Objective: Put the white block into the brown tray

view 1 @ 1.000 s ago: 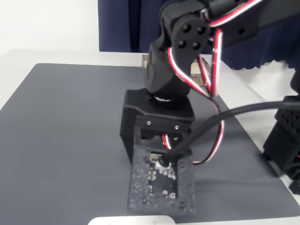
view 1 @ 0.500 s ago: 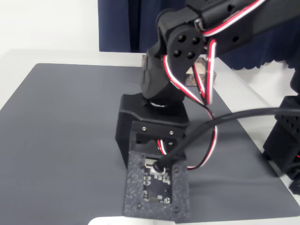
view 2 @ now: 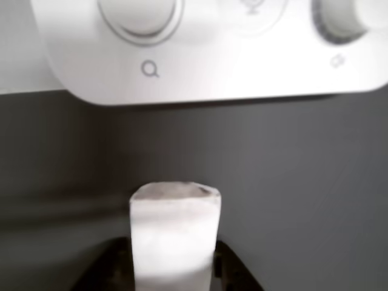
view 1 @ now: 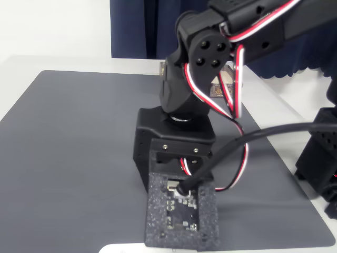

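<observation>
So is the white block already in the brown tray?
No, in the wrist view the white block sits between the gripper fingers over the dark mat.

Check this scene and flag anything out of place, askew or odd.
Nothing looks spilled or damaged. One stray item: a wide white device with round buttons and a magnifier icon lies at the grey mat's edge, close beyond the white block sitting in the claw. The brown tray is mostly hidden behind the arm.

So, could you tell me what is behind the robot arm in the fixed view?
A corner of the brown tray shows behind the arm at the far edge of the grey mat. The arm covers the rest of the tray, so its contents cannot be seen.
</observation>
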